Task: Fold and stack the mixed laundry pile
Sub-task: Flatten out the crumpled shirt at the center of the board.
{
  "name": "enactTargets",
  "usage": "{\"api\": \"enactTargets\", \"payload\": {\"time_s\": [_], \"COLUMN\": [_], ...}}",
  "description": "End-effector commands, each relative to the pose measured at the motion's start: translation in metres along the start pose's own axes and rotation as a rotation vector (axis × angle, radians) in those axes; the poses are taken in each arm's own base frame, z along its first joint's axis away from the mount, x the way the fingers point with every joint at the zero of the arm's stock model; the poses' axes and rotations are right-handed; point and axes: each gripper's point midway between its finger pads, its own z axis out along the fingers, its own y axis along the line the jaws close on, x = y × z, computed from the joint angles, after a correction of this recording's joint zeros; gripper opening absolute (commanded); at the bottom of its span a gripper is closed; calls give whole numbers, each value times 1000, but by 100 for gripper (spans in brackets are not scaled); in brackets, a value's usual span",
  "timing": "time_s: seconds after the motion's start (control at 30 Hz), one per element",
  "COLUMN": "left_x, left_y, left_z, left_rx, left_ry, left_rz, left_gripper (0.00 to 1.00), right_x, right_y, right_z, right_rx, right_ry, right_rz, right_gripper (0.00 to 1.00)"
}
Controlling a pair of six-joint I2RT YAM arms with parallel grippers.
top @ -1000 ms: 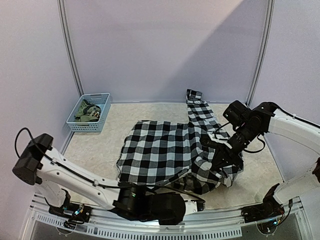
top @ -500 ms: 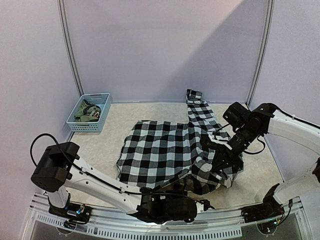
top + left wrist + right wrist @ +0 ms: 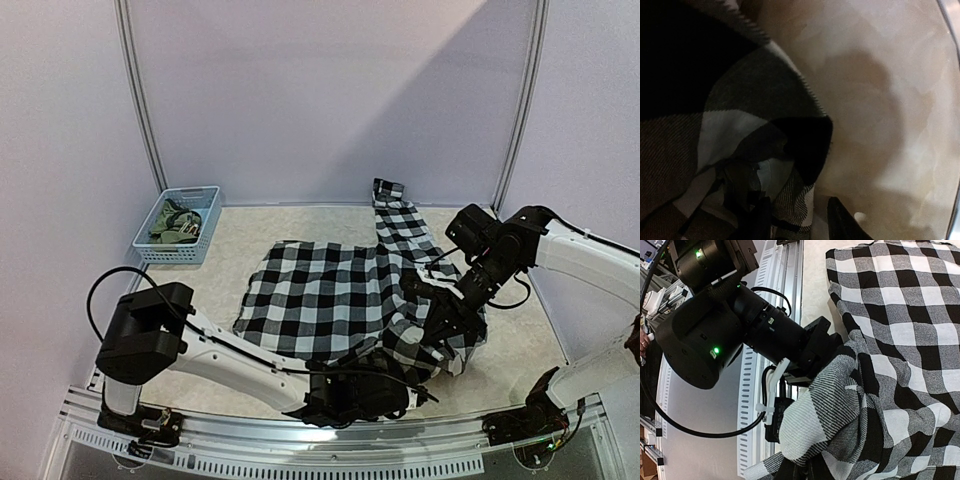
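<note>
The black-and-white checked shirt (image 3: pixel 330 300) lies spread in the middle of the table, its right side bunched up. My right gripper (image 3: pixel 447 335) is shut on that bunched part, and in the right wrist view the cloth (image 3: pixel 850 410) bunches above and around the fingertips, which show at the bottom edge. My left gripper (image 3: pixel 418 393) is low at the shirt's near hem. It stands open, with a folded corner of the shirt (image 3: pixel 795 200) between its fingers (image 3: pixel 842 222); bare table shows beside one finger. The olive-green shirt (image 3: pixel 175 222) lies in the basket.
A light blue lattice basket (image 3: pixel 205 240) stands at the back left by the wall. A perforated metal rail (image 3: pixel 300 448) runs along the near edge. The left arm's black wrist (image 3: pixel 740 325) sits close beside the raised cloth.
My left arm has swung right along the near edge, bringing its gripper to the shirt's near right hem. The right arm and its hold on the cloth have barely moved.
</note>
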Motion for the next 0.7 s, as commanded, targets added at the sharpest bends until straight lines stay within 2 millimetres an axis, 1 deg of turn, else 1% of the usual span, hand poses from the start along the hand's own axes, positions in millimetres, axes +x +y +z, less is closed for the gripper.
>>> {"api": "enactTargets", "payload": {"time_s": [0.0, 0.1, 0.2, 0.23, 0.27, 0.3, 0.33, 0.37, 0.4, 0.43, 0.47, 0.57, 0.6, 0.67], "left_x": [1, 1, 1, 0, -1, -1, 0, -5, -8, -11, -14, -22, -24, -24], "left_y": [-4, -5, -2, 0, 4, 8, 11, 16, 17, 20, 22, 21, 18, 16], "left_z": [11, 12, 6, 1, -5, -13, -22, -34, -48, -62, -76, -117, -130, -147], "left_rx": [4, 4, -2, -10, -22, -29, -37, -48, -52, -54, -53, -22, -4, 18], "left_ry": [19, 20, 10, 4, -4, -13, -20, -39, -56, -75, -93, -142, -152, -155], "left_rz": [61, 72, 63, 58, 49, 40, 39, 33, 36, 31, 23, -2, -2, -11], "left_gripper": [34, 19, 2, 0, 0, 0, 0, 0, 0, 0, 0, 0, 0, 0], "right_x": [-8, -8, -7, -7, -7, -7, -7, -6, -4, -2, 0, 4, 3, 1], "right_y": [4, 4, 3, 3, 1, -1, -4, -6, -9, -11, -13, -17, -18, -23], "right_z": [-4, -3, -4, -5, -5, -6, -6, -7, -8, -9, -11, -18, -22, -30], "right_rx": [-26, -24, -14, -7, 3, 16, 36, 56, 75, 95, 112, 136, 139, 152], "right_ry": [-26, -24, -21, -21, -17, -13, -10, -7, 1, 11, 21, 39, 34, 13], "right_rz": [8, 10, 11, 9, 11, 11, 10, 11, 11, 10, 13, 19, 21, 37], "right_gripper": [7, 7, 8, 11, 17, 26, 33, 40, 46, 52, 56, 62, 62, 63]}}
